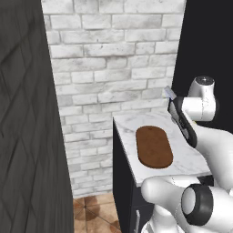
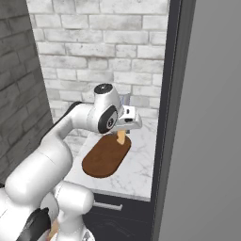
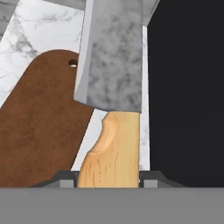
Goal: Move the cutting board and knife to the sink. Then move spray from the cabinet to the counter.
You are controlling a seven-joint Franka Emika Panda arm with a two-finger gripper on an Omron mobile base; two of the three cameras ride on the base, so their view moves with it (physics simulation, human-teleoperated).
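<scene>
The fingers (image 3: 108, 181) are grasping the knife (image 3: 111, 131) above the cutting board (image 3: 39, 127); carrying it sinkward likely comes next.

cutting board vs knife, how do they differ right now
The cutting board lies flat on the counter; the knife is lifted above it, its handle clamped in the gripper. The cutting board is dark brown, the knife's handle pale tan with a grey blade. The cutting board is much larger. Both show wood grain.
</scene>
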